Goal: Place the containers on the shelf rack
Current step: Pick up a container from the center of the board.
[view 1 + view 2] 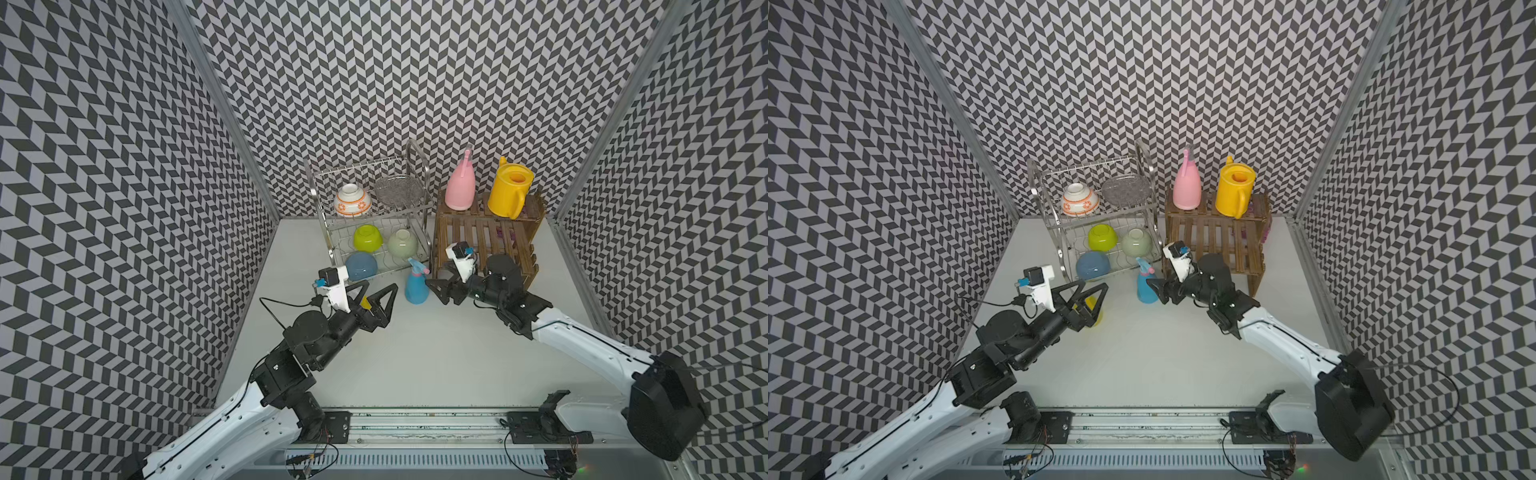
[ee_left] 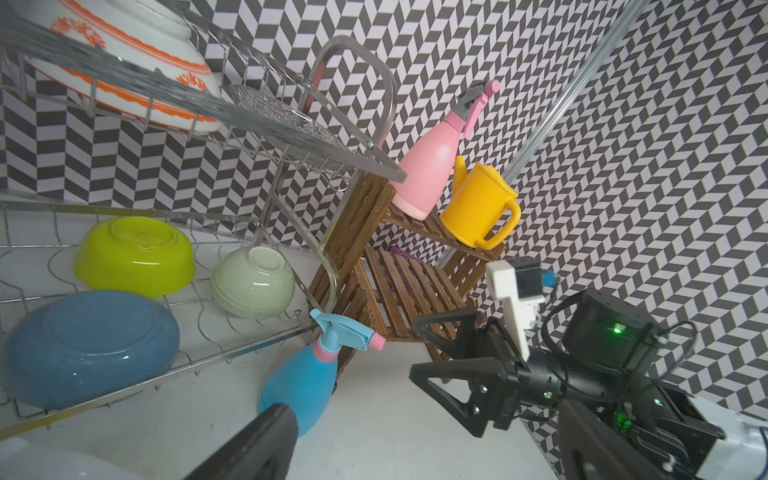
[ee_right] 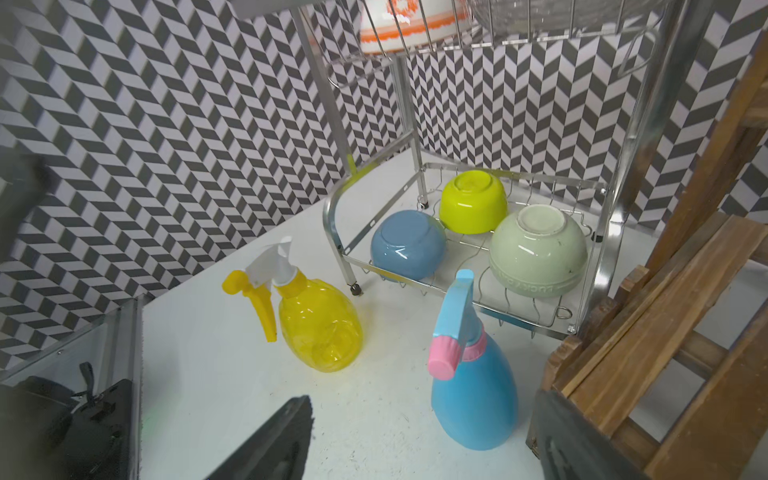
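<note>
The pink spray bottle point(image 1: 460, 189) and the yellow watering can point(image 1: 509, 193) stand on the top step of the brown slatted shelf rack point(image 1: 486, 245). A blue spray bottle point(image 1: 417, 284) stands upright on the table by the rack's front left corner. My right gripper point(image 1: 434, 277) is open at its right side; in the right wrist view the blue bottle point(image 3: 473, 390) sits between the fingers, untouched. The translucent yellow spray bottle point(image 3: 320, 328) stands further left, mostly hidden in both top views under my open left gripper point(image 1: 380, 286).
A metal wire dish rack point(image 1: 328, 232) with upturned bowls stands just left of the blue bottle. A small purple item point(image 2: 401, 255) shows through the slats of the shelf rack's lower step. Patterned walls close in the back and both sides.
</note>
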Controlling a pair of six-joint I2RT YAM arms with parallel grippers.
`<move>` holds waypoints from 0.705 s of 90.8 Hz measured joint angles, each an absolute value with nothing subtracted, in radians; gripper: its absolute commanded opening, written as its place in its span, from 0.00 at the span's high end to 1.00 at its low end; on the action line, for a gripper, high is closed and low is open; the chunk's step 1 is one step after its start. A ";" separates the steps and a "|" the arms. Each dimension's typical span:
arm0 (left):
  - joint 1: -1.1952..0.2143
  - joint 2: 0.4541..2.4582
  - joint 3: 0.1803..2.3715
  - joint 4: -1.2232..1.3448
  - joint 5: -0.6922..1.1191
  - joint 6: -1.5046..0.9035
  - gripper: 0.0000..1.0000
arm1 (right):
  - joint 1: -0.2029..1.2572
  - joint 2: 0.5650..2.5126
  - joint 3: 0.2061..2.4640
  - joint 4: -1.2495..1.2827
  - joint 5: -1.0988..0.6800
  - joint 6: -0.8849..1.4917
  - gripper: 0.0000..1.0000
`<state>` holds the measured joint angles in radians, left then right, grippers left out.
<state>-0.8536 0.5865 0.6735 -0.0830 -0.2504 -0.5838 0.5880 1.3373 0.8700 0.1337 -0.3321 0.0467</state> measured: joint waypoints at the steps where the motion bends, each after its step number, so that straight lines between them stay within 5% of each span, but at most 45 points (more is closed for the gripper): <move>1: -0.854 0.584 0.673 -0.083 -0.252 -0.583 0.00 | 0.588 1.348 0.878 0.132 -0.329 0.046 0.17; 64: -0.852 0.568 0.666 -0.076 -0.294 -0.543 0.00 | 0.598 1.630 1.111 0.029 -0.295 0.037 0.52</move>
